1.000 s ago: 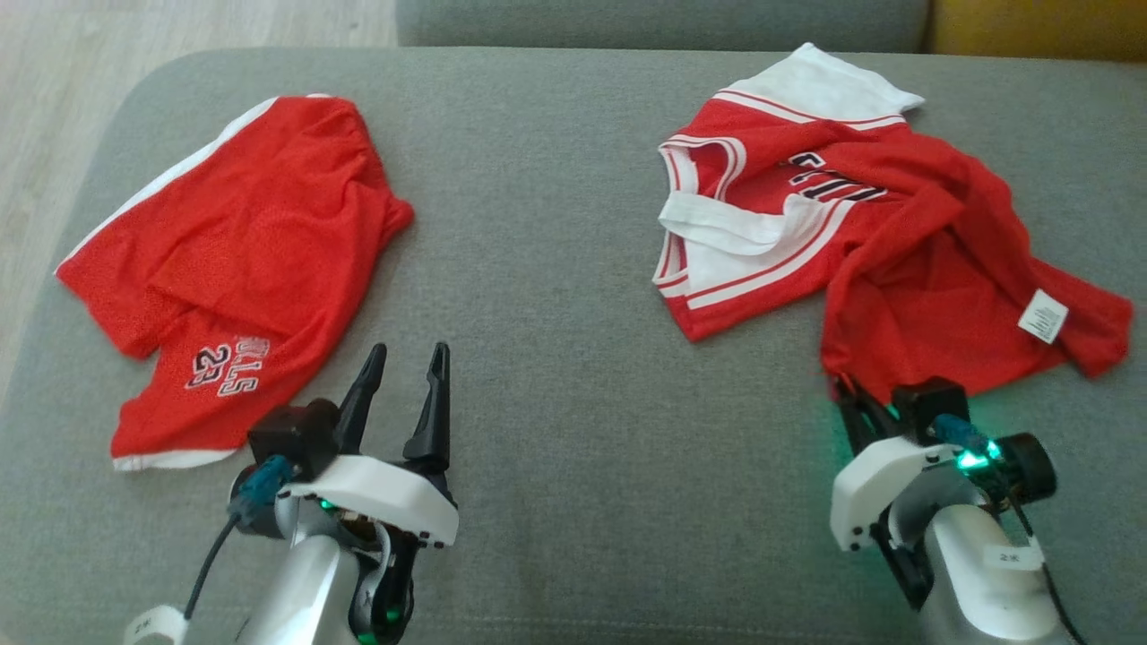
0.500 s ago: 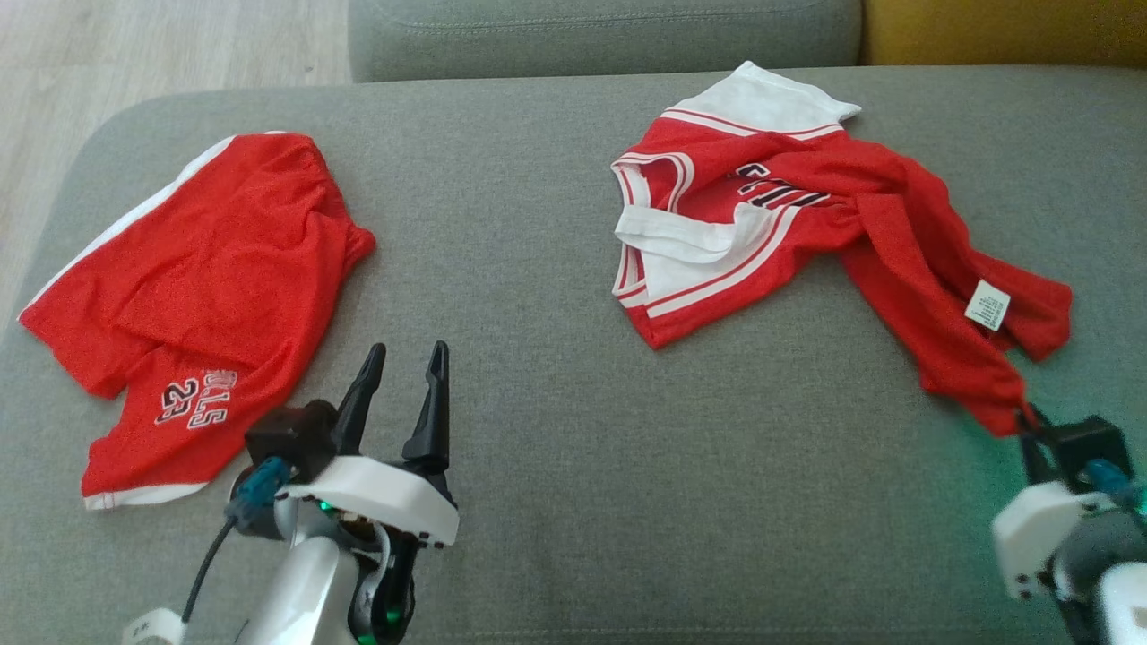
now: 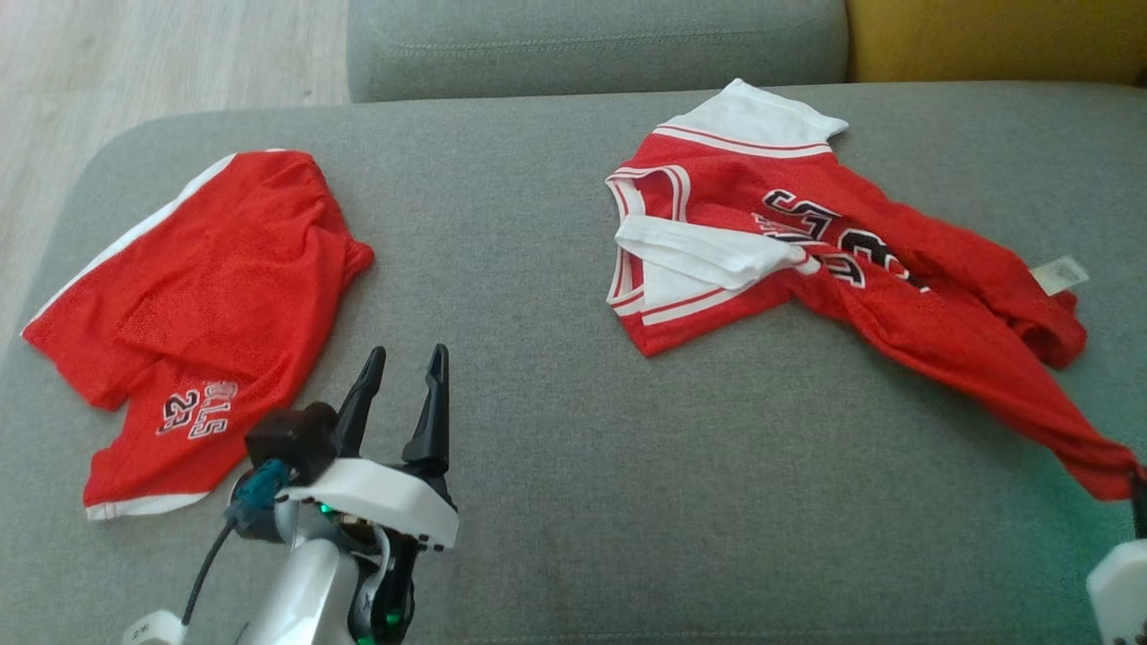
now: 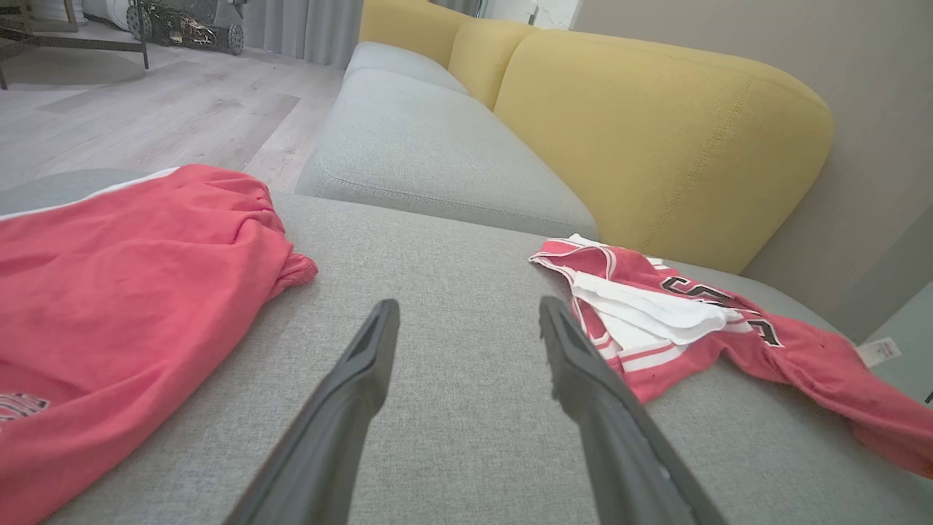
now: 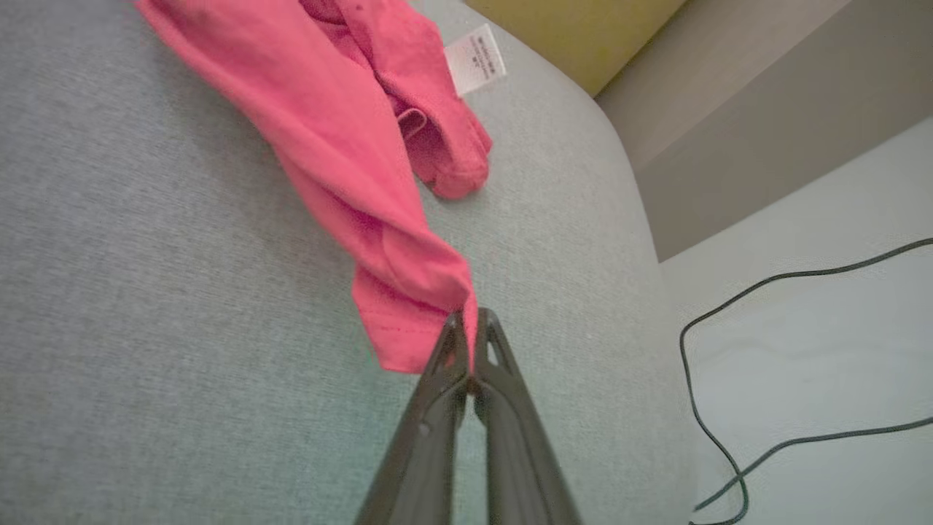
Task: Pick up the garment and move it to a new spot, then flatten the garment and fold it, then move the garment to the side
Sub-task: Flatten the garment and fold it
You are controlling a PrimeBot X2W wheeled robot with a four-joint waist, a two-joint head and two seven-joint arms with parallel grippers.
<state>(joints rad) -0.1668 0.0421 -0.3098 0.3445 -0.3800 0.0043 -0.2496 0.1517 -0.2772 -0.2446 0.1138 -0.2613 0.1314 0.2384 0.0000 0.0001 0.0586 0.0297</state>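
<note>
A red and white jersey (image 3: 806,260) lies on the right half of the grey couch seat (image 3: 538,269), stretched out toward the lower right corner of the head view. My right gripper (image 5: 470,321) is shut on the jersey's red hem (image 5: 408,292), close to the seat's right edge; at the head view's right edge I see its white body (image 3: 1120,591). The jersey (image 4: 692,321) also appears in the left wrist view, to the right. My left gripper (image 3: 403,363) stands open above bare seat, with nothing between its fingers (image 4: 364,364).
Red shorts (image 3: 197,305) with white trim lie on the seat's left part, just left of my left gripper. A yellow backrest (image 4: 641,131) and another grey cushion (image 3: 591,40) stand behind. Past the seat's right edge a dark cable (image 5: 765,364) runs over pale floor.
My right gripper has pulled the jersey's hem to the right and toward me, stretching the jersey out and uncovering its lettering. The camera has shifted. My left gripper has stayed put.
</note>
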